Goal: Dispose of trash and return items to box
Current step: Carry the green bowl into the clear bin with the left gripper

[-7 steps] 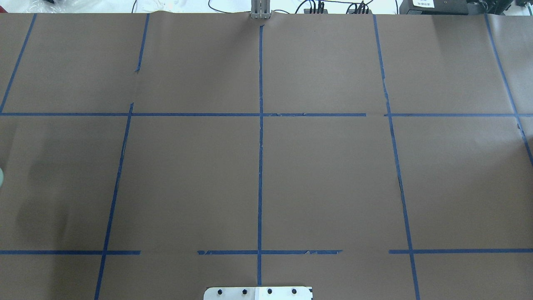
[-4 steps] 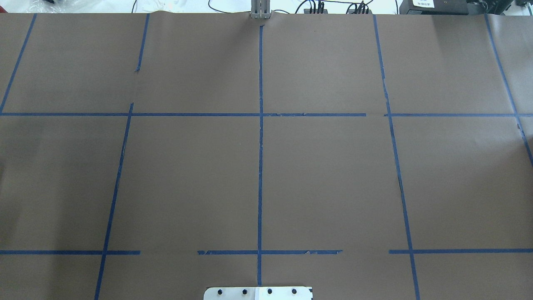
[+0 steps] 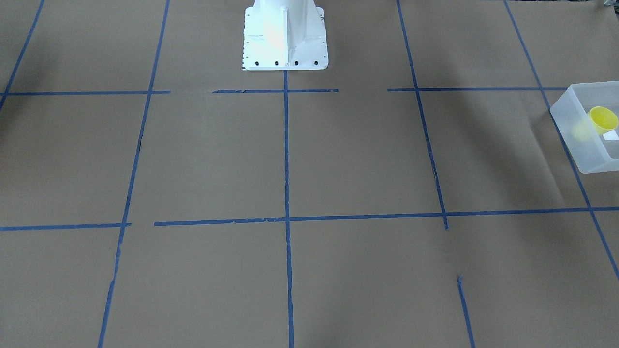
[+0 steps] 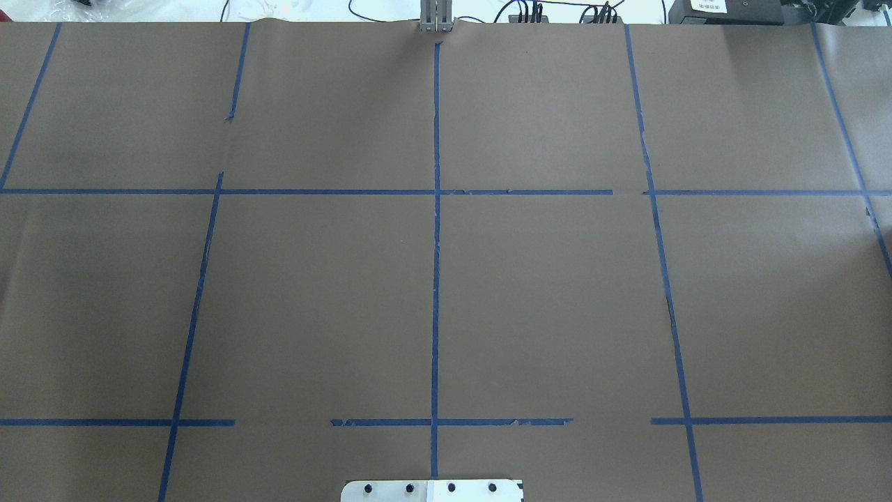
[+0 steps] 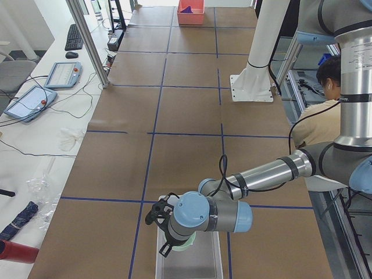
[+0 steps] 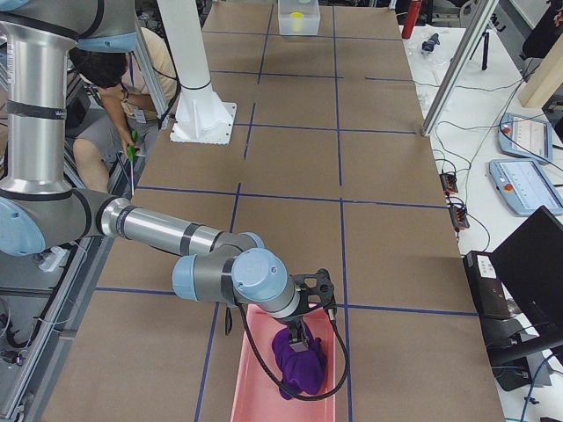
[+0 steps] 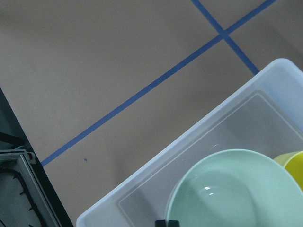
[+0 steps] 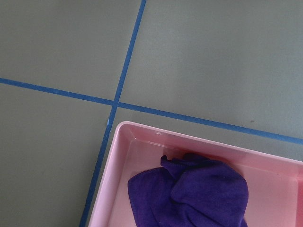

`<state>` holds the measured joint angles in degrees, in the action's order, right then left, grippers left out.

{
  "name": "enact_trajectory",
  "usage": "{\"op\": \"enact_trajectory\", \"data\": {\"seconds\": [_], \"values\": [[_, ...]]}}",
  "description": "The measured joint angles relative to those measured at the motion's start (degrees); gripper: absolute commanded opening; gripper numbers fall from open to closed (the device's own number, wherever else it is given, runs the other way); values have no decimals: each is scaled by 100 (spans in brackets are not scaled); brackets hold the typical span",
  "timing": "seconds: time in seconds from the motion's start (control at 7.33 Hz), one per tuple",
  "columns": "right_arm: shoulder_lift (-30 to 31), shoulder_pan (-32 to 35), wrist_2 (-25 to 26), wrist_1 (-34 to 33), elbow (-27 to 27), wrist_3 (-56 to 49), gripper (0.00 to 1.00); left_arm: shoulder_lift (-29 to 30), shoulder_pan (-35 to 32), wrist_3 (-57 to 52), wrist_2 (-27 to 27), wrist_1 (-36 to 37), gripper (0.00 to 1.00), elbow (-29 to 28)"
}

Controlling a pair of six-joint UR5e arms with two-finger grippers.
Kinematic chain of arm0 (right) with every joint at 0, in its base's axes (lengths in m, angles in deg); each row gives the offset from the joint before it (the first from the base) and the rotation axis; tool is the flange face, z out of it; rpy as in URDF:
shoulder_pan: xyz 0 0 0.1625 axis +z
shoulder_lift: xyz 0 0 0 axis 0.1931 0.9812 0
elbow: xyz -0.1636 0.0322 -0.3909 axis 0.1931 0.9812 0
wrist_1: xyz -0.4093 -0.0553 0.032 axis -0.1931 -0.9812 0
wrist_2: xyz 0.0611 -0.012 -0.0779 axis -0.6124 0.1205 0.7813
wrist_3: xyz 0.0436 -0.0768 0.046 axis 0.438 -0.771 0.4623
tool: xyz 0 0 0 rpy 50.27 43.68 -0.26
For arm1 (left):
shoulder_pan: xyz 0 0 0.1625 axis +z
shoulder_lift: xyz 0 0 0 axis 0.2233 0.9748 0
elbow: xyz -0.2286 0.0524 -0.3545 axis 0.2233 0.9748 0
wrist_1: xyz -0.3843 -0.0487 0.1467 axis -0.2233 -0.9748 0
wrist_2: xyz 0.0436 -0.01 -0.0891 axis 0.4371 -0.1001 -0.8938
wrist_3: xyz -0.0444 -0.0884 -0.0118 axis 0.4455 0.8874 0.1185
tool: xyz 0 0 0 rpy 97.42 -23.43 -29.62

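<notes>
Jaws on bowl (image 7: 236, 194) rim (mouth up)

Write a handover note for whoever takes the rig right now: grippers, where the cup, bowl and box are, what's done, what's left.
Left gripper: at the green bowl over the box; open or shut unclear.
Right gripper: above the purple cloth in the pink tray; unclear too.
Done: yellow cup is in the box.
Left: confirm the bowl is set down and released, then retract both arms.
</notes>
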<state>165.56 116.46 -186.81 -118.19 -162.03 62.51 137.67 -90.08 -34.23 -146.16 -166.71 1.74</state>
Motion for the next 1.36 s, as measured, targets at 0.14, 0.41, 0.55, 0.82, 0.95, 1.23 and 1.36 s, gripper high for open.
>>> {"op": "enact_trajectory", "data": {"seconds": [0.14,0.41,0.55,0.82,0.95,1.23,1.36], "values": [[-2,-1,4,0,0,0,100,-181,67,769,17,-677,0,-90],[-6,-3,6,0,0,0,100,-332,312,1530,9,-1418,38,-310],[-9,-3,7,0,0,0,100,-348,442,1607,-8,-1520,73,-347],[-18,-3,1,-2,0,6,99,-350,643,1629,-19,-1762,100,-318],[-26,-3,-3,-8,-15,36,99,-336,720,1637,-18,-1795,100,-142],[-105,-75,-15,-105,-197,286,100,-212,886,1650,-15,-712,100,725],[-214,-219,6,-346,-320,391,100,-107,910,1641,-18,352,100,1355]]}}
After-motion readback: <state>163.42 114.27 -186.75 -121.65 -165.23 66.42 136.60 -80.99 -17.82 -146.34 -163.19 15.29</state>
